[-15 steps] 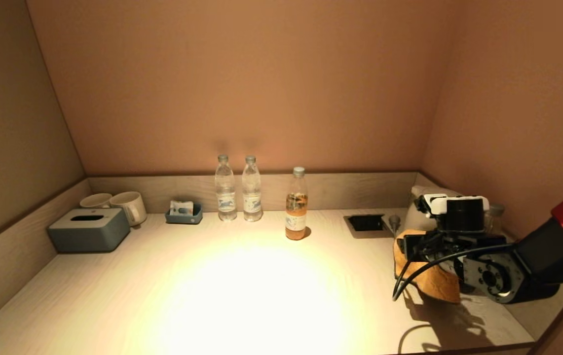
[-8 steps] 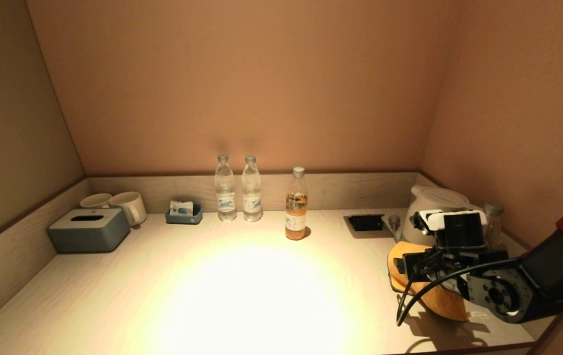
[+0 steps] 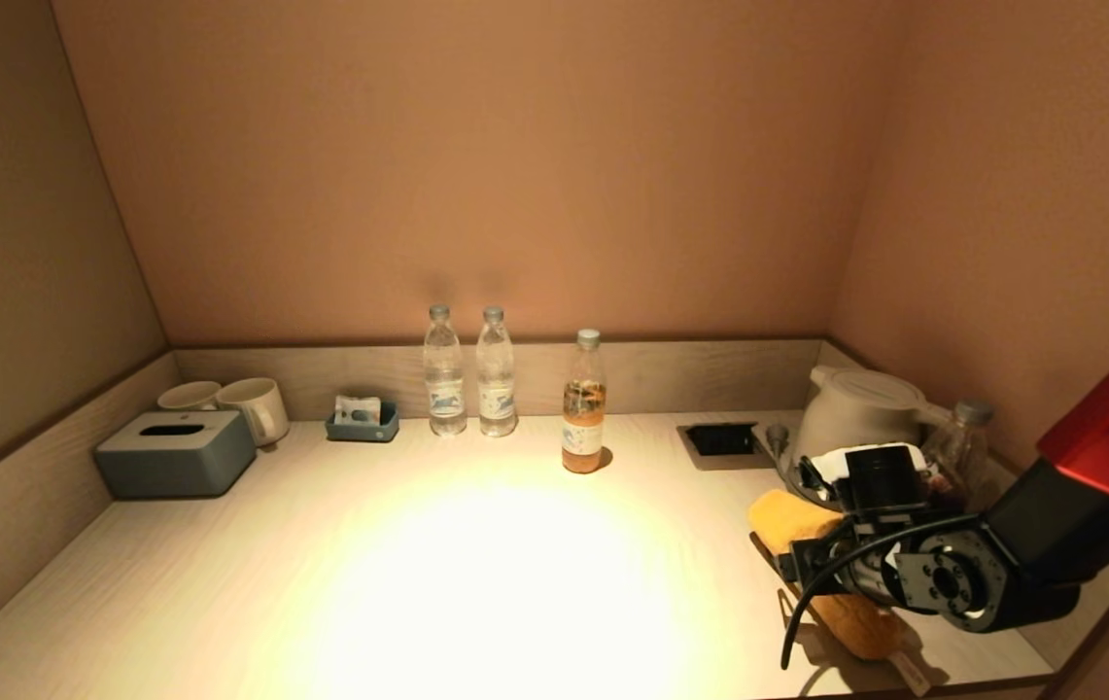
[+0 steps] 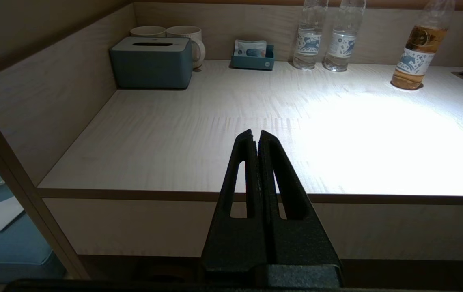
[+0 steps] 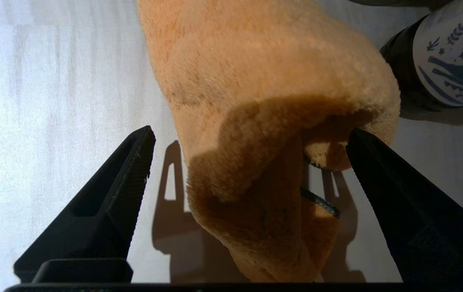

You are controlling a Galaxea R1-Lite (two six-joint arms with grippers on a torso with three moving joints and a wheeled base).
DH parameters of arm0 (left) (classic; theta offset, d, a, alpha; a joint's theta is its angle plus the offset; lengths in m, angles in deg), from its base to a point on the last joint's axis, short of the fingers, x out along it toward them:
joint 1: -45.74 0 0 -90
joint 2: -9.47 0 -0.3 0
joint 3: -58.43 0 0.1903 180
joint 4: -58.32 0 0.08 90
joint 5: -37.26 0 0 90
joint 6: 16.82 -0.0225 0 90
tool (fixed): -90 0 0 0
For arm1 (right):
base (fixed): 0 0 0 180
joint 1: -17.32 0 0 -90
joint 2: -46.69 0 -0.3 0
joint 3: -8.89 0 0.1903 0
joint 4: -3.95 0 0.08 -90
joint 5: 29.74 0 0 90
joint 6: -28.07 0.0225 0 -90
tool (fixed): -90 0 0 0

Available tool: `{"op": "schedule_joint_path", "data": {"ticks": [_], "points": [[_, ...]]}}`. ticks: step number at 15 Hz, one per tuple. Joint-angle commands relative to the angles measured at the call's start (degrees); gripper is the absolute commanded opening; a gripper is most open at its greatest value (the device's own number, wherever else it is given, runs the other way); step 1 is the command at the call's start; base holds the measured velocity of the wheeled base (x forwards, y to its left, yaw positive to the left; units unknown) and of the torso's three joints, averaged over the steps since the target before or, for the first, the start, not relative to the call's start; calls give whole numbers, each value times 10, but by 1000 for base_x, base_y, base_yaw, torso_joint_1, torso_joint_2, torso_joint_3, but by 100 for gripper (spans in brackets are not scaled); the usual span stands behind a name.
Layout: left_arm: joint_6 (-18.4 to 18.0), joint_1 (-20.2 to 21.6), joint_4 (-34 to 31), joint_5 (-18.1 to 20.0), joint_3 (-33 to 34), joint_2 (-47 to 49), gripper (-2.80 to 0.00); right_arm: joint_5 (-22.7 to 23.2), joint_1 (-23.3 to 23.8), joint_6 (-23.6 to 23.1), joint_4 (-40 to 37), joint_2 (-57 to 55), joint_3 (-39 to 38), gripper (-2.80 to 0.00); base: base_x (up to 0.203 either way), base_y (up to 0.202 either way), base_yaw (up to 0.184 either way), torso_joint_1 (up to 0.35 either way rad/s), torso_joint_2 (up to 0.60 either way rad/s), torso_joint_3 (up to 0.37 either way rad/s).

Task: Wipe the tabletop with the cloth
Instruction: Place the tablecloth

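Here the cloth lies bunched in a long roll on the desk at about 4 o'clock from the desk's middle, running from in front of the kettle toward the near edge. The right gripper is low over it, its jaws spread wide to either side of the fluffy orange heap; one jaw stands well clear, the other is just beside the roll's edge, and whether it touches cannot be told. In the right wrist view the cloth's shadowed fold sits between the jaws, and a bottle with a blue-patterned label stands just beside it on the kettle side.

The left gripper is held off the near edge of the desk toward 7 o'clock, its jaws pressed together with nothing between them.

Along the back edge, around 12 o'clock, two clear water bottles stand side by side, with a bottle of amber drink a little forward of them at 1 o'clock. A dark recessed socket is set into the desk at 2 o'clock. At 10 o'clock sit a grey tissue box, two pale mugs behind it, and a small blue tray of sachets.
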Motion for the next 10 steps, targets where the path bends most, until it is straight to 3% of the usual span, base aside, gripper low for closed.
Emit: {"op": "schedule_joint_path", "data": {"ticks": [1, 10], "points": [[0, 0, 0, 0, 0, 0, -280, -2, -1, 1, 4, 18, -19, 0, 0, 0, 0, 0, 0, 0], [0, 0, 0, 0, 0, 0, -280, -10, -17, -9, -11, 206, -51, 0, 0, 0, 0, 0, 0, 0]]}}
